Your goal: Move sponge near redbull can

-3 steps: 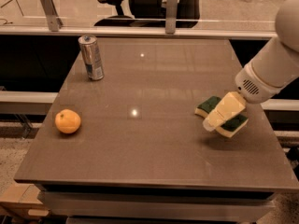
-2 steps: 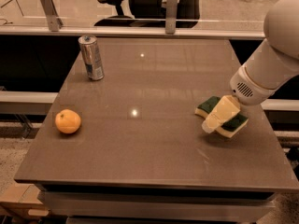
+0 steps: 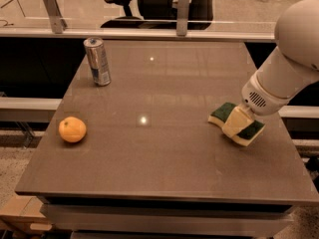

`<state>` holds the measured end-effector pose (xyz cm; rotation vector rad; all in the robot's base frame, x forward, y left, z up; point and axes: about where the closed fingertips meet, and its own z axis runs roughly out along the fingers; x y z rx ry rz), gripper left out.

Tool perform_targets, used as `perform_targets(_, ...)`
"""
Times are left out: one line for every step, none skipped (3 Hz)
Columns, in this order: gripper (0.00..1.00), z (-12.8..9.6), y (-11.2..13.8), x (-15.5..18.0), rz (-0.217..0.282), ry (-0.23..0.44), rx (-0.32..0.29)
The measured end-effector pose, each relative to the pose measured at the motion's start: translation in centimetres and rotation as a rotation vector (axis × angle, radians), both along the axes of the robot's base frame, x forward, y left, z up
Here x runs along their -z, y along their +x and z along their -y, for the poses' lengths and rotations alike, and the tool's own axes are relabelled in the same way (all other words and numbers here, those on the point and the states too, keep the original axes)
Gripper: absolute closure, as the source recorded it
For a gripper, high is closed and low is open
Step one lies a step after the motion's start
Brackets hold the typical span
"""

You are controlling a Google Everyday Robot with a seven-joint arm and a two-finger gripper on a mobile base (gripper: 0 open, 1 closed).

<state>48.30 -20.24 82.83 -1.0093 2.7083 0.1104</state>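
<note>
Since the earlier view the big white arm link [image 3: 298, 31] has moved slightly left and down from the upper right corner, while the sponge and the gripper on it have hardly shifted.

Far to the gripper's left, and a touch nearer the front edge than it is, a round orange fruit [image 3: 72, 129] sits alone on the dark grey-brown rectangular table [image 3: 164, 158]. Also well to the gripper's left, but much further back, stands the tall slim silver redbull can [image 3: 97, 61] with blue patches on its side, upright, near the table's far left corner and well apart from the fruit.

The wavy-edged sponge [image 3: 250, 130], dark green scrub top over pale yellow foam, lies directly beneath the gripper, near the table's right edge and a long way from the can. Its green face is up. Its long axis runs on a diagonal, from a back-left end pointing roughly toward the middle of the table to a front-right end pointing at the near right corner; the yellow foam shows along the lower edge.

The pale gripper [image 3: 235, 122] comes down from the upper right and covers the sponge's middle, so green shows on either side of it. Whether it is spread or clamped on the sponge cannot be told.

Behind the gripper, the arm's white wrist housing [image 3: 260, 97] slopes up and right.
</note>
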Motion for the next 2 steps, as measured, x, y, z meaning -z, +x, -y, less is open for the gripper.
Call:
perform_targets(0.75, 0.1, 0.0, -0.2, 0.006, -0.005, -0.002)
perform_targets(0.97, 0.2, -0.1, -1.7, 0.036, -0.006, -0.022)
